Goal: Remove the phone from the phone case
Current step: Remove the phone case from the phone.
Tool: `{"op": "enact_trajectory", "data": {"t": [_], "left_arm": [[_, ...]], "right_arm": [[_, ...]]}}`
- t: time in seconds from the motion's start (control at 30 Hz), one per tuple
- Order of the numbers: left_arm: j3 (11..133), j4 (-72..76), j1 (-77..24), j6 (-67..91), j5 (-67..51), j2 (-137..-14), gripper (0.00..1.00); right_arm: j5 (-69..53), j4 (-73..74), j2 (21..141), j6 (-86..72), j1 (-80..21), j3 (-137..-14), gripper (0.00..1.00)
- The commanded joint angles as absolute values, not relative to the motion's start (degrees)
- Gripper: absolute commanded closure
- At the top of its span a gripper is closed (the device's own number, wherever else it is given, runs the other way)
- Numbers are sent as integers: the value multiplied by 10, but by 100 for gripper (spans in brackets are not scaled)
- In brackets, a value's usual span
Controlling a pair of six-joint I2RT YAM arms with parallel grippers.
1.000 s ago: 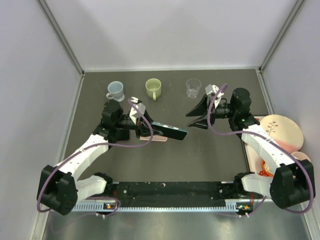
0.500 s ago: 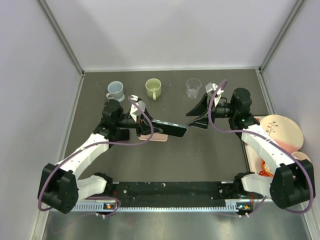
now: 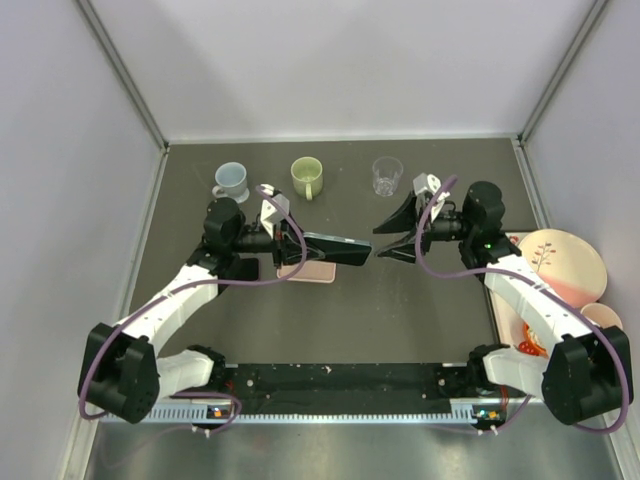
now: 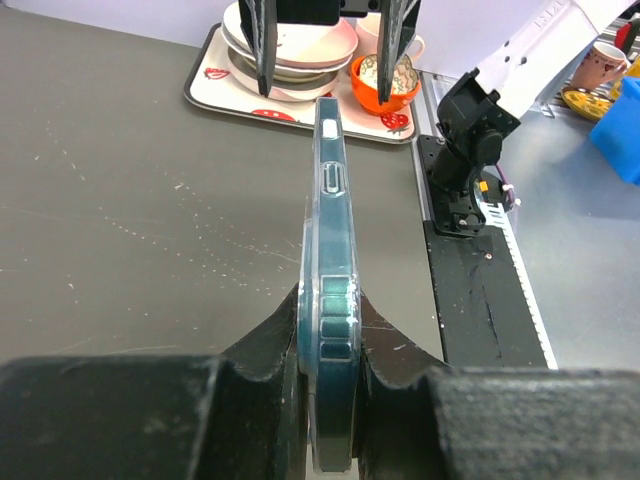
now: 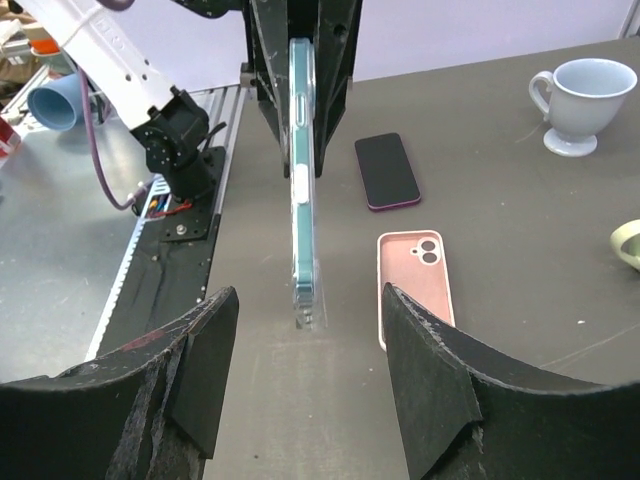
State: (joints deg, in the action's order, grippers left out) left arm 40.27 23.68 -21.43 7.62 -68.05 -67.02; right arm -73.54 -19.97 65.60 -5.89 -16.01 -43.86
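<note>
Above the middle of the table (image 3: 400, 320), the phone (image 3: 335, 250) hangs in the air on its thin edge, wrapped in a clear case (image 5: 306, 300) and pinched at one end by the left gripper (image 4: 330, 335), whose pads are clamped flat on its two broad faces. It looks like a light, rigid slab with a glossy teal body and hard side buttons. The case appears to be a smooth, slightly flexible plastic shell with a raised lip, likely slippery and apt to bend before it lets go. The free end and its corners seem the best place to take hold, peeling the lip away without squeezing the screen. A drop onto the hard surface is the main risk. The right gripper (image 5: 310, 300) faces that free end with its fingers spread wide, holding nothing and straddling the edge without touching it. Below lie an empty matte pink case (image 5: 415, 290) with round camera cut-outs and a black phone (image 5: 388, 170). Further off stand a pale blue cup (image 3: 230, 180), a green mug (image 3: 307, 176) and a ribbed glass (image 3: 387, 176).
</note>
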Motion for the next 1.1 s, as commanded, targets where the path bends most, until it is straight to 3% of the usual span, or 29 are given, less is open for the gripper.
{"op": "enact_trajectory", "data": {"t": [0.0,0.27,0.5,0.93,1.03,1.07], "left_arm": [[409,301,-209,95,-681,-664,100],[408,304,-209,98,-686,-666,100],[409,309,-209,106,-686,-674,100],[409,310,-209,105,-691,-672,100],[409,310,-209,105,-694,-672,100],[408,310,-209,105,-695,-671,100]], "right_arm": [[-737,-155,645,24,-166,-446,40],[-728,-171,651,8,-173,-443,43],[-711,-189,645,4,-187,-439,51],[-729,-220,665,-62,-187,-442,81],[-740,-213,668,-62,-187,-445,90],[-742,-208,669,-62,-186,-447,100]]}}
